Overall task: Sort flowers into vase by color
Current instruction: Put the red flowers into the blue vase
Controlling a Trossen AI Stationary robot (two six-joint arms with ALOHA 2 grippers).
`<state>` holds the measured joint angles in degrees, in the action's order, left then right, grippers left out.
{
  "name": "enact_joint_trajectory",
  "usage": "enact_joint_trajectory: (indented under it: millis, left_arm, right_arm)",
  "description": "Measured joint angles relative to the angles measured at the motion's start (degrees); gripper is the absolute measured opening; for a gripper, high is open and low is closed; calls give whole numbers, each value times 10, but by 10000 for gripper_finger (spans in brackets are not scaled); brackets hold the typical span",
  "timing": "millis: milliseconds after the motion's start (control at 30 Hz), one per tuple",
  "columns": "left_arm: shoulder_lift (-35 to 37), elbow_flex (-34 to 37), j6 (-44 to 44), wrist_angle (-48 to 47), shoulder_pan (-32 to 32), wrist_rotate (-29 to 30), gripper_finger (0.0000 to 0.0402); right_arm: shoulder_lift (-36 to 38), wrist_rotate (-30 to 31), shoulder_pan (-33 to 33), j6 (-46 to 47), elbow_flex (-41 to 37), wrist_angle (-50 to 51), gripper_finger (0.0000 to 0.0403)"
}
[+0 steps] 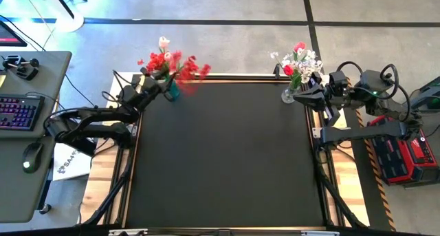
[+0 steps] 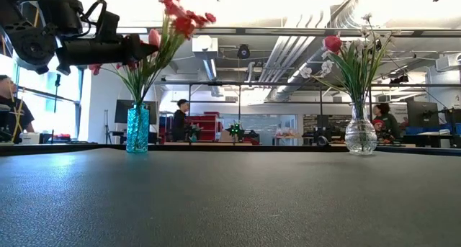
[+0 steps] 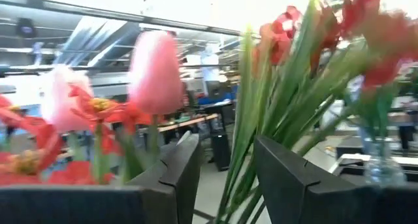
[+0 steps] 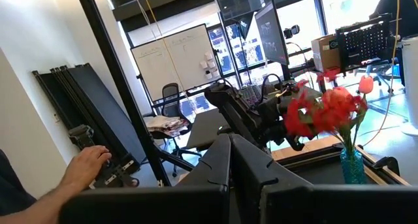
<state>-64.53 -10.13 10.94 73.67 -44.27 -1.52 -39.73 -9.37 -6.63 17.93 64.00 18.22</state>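
left jaws (image 3: 225,178) parted around green stems (image 3: 261,119) over blue vase (image 2: 137,129), right jaws (image 4: 230,160) closed, empty

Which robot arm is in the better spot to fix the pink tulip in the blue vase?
The left arm, probably. Its gripper sits right among the stems above the blue vase, jaws apart, with the pink tulip close in front. The right gripper waits shut by the clear vase, across the table.

Red and pink flowers (image 1: 172,60) stand upright in blue vase (image 2: 137,129); white-red bunch (image 1: 300,62) in clear vase (image 2: 360,135).
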Motion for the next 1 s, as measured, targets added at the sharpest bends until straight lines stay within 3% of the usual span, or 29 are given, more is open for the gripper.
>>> enact_joint_trajectory:
  millis: [533,667,1000]
  left_arm:
    - [12,0,1,-5,8,-30,131]
    - [35,0,40,-13,18,-41,131]
    - [140,-19,84,-202,21,-39,153]
  right_arm:
    - [0,0,0,0,0,0,0]
    - [0,0,0,0,0,0,0]
    - [0,0,0,0,0,0,0]
